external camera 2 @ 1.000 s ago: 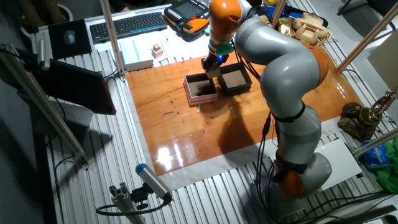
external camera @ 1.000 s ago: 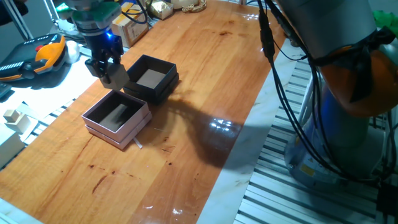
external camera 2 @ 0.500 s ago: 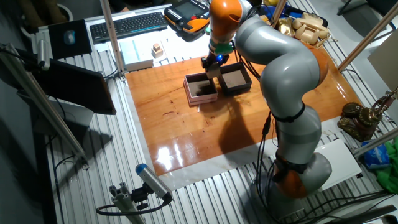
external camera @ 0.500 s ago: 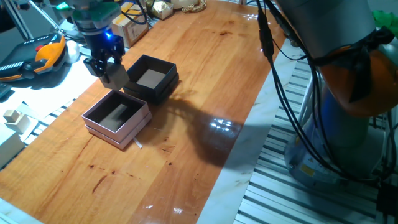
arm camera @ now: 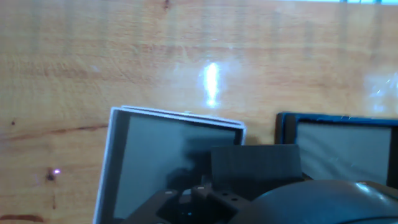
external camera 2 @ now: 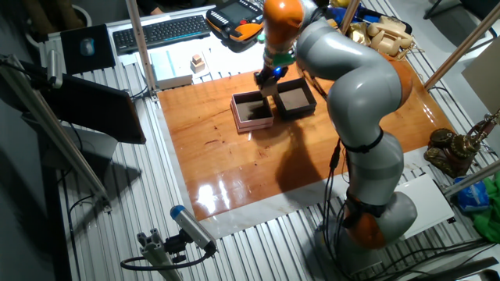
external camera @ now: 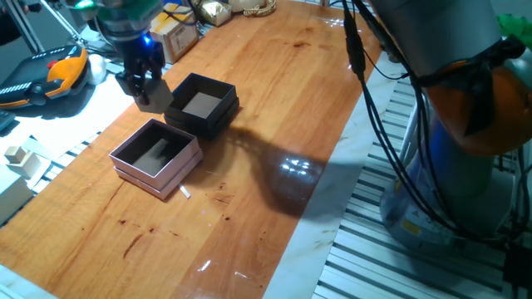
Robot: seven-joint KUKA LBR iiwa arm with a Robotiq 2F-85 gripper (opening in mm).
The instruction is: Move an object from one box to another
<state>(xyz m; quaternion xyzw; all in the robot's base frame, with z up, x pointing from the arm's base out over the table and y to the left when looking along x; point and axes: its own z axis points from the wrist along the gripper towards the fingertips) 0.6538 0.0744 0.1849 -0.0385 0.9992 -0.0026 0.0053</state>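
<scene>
My gripper [external camera: 146,93] hangs above the gap between the two boxes, near the table's far left edge, and is shut on the small pale cube [external camera: 155,99]. In the hand view the cube [arm camera: 255,163] shows as a shaded block between the fingers. The pink box [external camera: 146,178] lies just below and in front of the gripper, and its dark floor looks bare. The black box [external camera: 213,122] with a tan floor stands right beside it. In the other fixed view the pink box [external camera 2: 239,115] and the black box [external camera 2: 306,107] sit side by side under the hand. In the hand view the pink box [arm camera: 118,162] is left and the black box [arm camera: 283,132] right.
An orange and black pendant [external camera: 56,75], a cardboard carton [external camera: 171,37] and pale blocks [external camera: 17,156] lie off the table's left side. The arm's base and cables [external camera: 391,124] stand at the right. A keyboard [external camera 2: 160,31] lies beyond the table.
The gripper has shifted slightly back, with the cube still in it. The boxes have not moved.
</scene>
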